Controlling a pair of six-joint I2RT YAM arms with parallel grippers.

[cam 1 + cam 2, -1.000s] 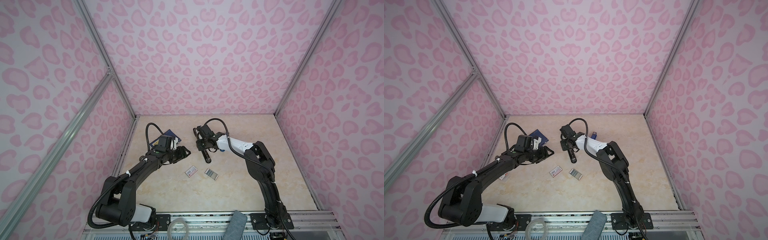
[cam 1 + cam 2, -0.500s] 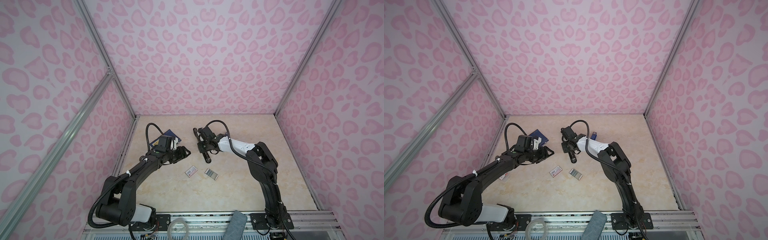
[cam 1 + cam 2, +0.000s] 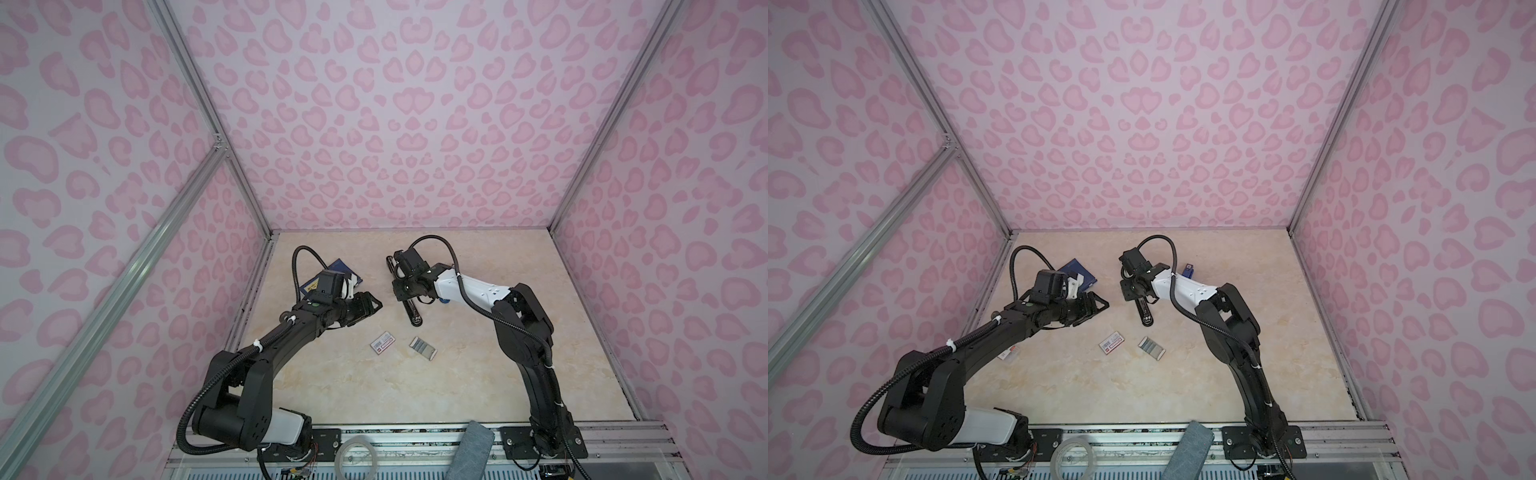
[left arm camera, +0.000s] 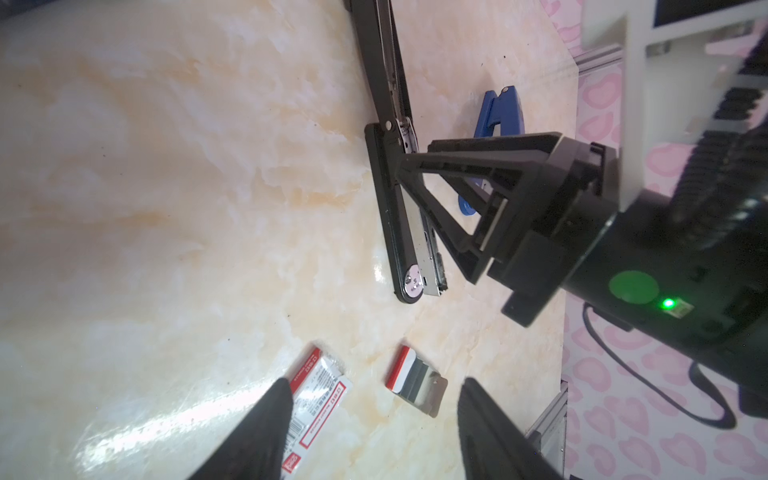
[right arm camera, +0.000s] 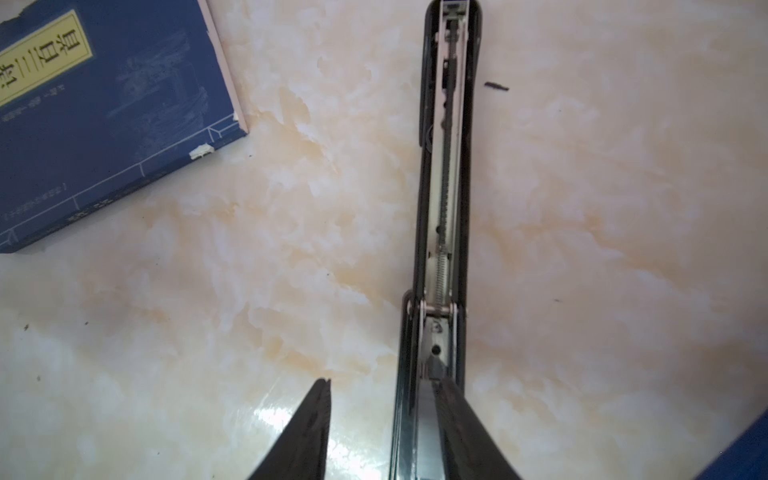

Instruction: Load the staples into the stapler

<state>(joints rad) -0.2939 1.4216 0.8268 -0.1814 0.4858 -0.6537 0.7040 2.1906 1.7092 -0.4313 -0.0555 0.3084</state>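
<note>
staples (image 3: 423, 347) lie flat on the bench (image 3: 457, 395) beside a small white box (image 3: 382, 343), near the stapler's (image 3: 411, 311) end. right gripper (image 5: 382, 382) sits over the unfolded stapler, jaws parted, one finger (image 5: 461, 432) against it. left gripper (image 3: 372, 305) hovers spread and empty.

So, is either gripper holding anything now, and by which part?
No. The left gripper hangs open and empty; the right gripper is open at the stapler, one finger on it by the hinge, the other clear of it.
</note>
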